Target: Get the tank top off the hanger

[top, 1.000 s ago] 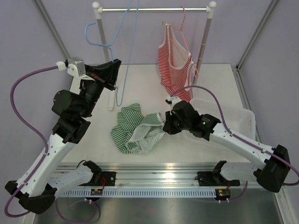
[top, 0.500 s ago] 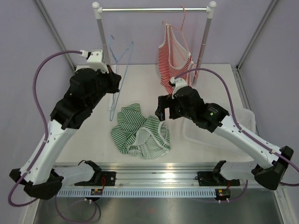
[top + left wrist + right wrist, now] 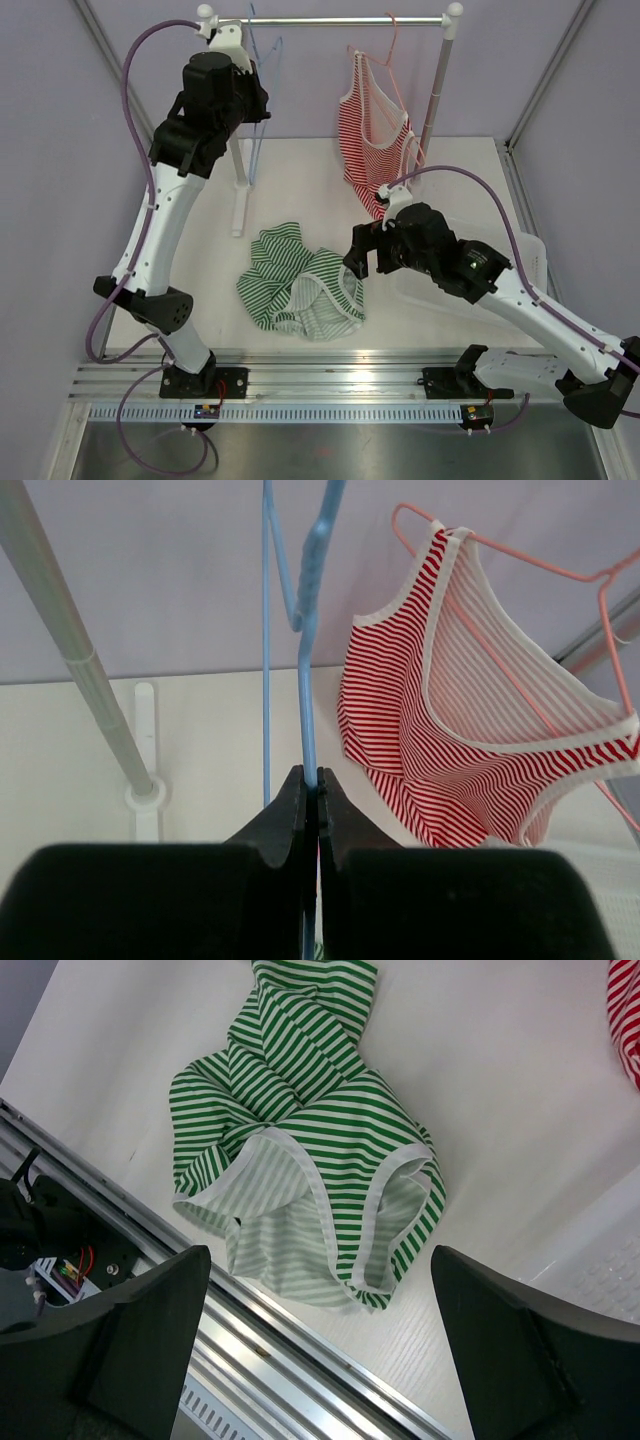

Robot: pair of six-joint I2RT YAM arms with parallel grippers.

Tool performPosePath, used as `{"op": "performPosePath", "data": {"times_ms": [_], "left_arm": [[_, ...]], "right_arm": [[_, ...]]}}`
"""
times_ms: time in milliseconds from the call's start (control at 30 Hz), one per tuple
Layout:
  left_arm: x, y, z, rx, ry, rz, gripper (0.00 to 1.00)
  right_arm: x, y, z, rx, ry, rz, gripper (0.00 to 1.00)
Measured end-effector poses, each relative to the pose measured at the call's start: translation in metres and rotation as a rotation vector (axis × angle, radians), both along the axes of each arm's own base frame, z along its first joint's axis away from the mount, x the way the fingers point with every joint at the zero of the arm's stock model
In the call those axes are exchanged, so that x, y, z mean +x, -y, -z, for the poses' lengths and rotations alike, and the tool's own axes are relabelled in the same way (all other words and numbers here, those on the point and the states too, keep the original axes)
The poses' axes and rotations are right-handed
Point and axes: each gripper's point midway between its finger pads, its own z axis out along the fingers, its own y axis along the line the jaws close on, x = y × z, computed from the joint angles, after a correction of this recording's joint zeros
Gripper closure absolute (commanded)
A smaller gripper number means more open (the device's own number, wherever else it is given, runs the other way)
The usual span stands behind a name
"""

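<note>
1. Beneath my right gripper, its fingers spread wide and holding nothing, the green tank top lay crumpled on the table, off any hanger.
2. It looked light, soft and floppy; I would pinch a bunched fold or the white hem.
3. Farther back, my left gripper was clamped on the bare blue hanger, up by the rail.
4. Beyond, the red tank top hung on its pink hanger, well apart from both grippers.

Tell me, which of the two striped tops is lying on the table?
The green-striped top. It lies crumpled on the table between the two arms, while the red-striped top hangs from the rail at the back.
</note>
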Motion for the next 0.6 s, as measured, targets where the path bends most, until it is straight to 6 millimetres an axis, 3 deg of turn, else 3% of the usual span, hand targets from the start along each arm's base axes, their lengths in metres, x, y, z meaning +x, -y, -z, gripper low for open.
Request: {"op": "performPosePath", "data": {"times_ms": [300,600], "left_arm": [[0.078,0.023,0.021,0.031,0.060,0.031,1.00],[0.108,0.023,0.032,0.033,0.082,0.029,0.95]], "right_arm": [[-0.012,-0.010,0.029,0.015,-0.057,-0.069,0.01],[-0.019,-0.021,0.066,0.005,-0.153,-0.101,0.00]]}}
